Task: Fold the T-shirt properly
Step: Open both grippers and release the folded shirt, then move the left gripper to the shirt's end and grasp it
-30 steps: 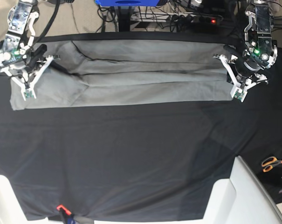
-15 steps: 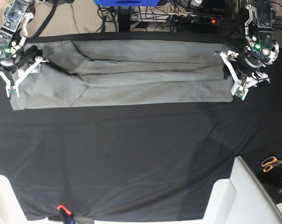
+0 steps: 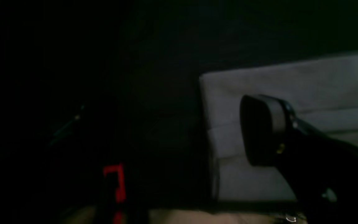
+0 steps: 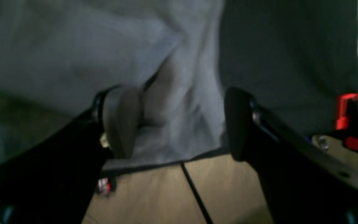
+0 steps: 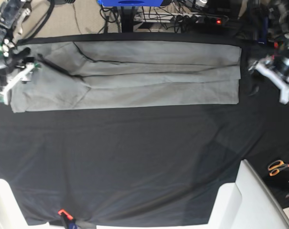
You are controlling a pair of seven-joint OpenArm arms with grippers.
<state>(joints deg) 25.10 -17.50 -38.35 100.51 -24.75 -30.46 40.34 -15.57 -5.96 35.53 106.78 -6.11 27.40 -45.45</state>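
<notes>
- Since the earlier frames, the left gripper (image 5: 277,82) has been drawn off the T-shirt (image 5: 134,76) and is seen spread, beside its end.
- The right gripper (image 5: 9,82) has been shifted outward; its jaws are parted, nothing pinched.
- The T-shirt is laid as a long folded band on the black cloth (image 5: 134,157), near its far edge.
- The left wrist view is dark; one finger (image 3: 264,129) is made out.

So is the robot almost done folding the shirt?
Not yet. The T-shirt already lies folded lengthwise into a long flat band on the black cloth. Both end effectors, left and right, are open beside its ends, holding nothing. The band still needs folding across into a small packet.
</notes>
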